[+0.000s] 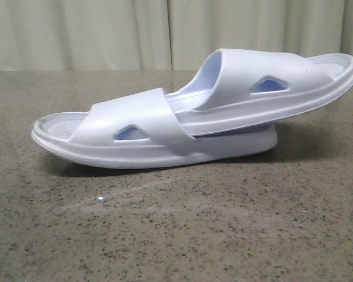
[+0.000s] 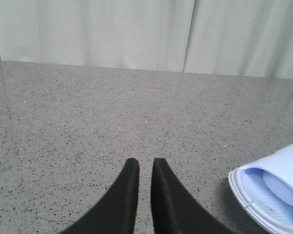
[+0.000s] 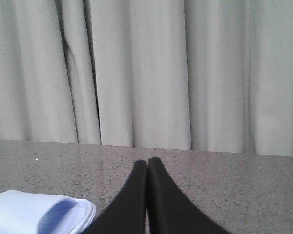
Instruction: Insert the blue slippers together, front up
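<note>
Slippers sit nested on the counter [image 1: 176, 235]: the upper slipper [image 1: 265, 88] has its heel tucked under the strap of the lower slipper [image 1: 135, 135], locking the pair. Left end effector [image 2: 145, 168] is barely parted, right end effector [image 3: 147, 165] closed; both empty, clear of the pair.

Pale blue-white moulded foam slippers [image 1: 182, 117], nested on the counter [image 1: 176, 229]. Lower slipper [image 1: 129, 132] flat on its sole, side-on; upper slipper [image 1: 265, 88] pushed under the lower's wide strap, tilted up to the right, triangular side cut-outs showing.
</note>
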You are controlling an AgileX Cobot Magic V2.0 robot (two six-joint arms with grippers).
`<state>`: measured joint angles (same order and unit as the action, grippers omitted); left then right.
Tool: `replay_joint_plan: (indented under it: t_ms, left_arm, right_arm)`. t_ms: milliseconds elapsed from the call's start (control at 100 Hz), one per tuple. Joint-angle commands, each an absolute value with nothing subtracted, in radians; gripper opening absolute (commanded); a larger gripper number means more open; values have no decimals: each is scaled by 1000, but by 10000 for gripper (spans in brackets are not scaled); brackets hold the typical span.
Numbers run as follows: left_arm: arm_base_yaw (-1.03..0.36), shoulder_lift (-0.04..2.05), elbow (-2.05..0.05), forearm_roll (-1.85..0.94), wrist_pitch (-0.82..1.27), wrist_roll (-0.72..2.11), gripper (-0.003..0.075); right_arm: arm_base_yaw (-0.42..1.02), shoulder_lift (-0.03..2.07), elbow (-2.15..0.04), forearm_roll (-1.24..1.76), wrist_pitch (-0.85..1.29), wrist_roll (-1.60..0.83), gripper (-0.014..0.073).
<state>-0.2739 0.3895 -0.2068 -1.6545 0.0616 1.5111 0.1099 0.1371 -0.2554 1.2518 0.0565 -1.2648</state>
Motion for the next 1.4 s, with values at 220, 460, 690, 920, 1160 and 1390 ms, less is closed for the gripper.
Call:
replay_joint_plan:
  t_ms: [220, 460, 690, 920, 1160, 1390]
  left_arm:
    - [-286, 395, -235, -1658, 79, 1511, 16]
    - [-287, 395, -231, -1658, 44, 1511, 16]
    - [-298, 370, -229, -1622, -53, 1511, 16]
    - [-294, 238, -229, -1139, -49, 1253, 16]
    - [-294, 114, -184, -348, -34, 500, 16]
    - [-294, 54, -100, 86, -23, 56, 16]
  right_arm:
    - [111, 144, -280, 1251, 38, -1277, -107]
    - [111, 144, -280, 1251, 38, -1277, -107]
    - [111, 144, -280, 1251, 36, -1277, -107]
    - [111, 144, -280, 1251, 36, -1277, -107]
    - [111, 144, -280, 1251, 36, -1277, -107]
    - [111, 144, -280, 1251, 36, -1277, -107]
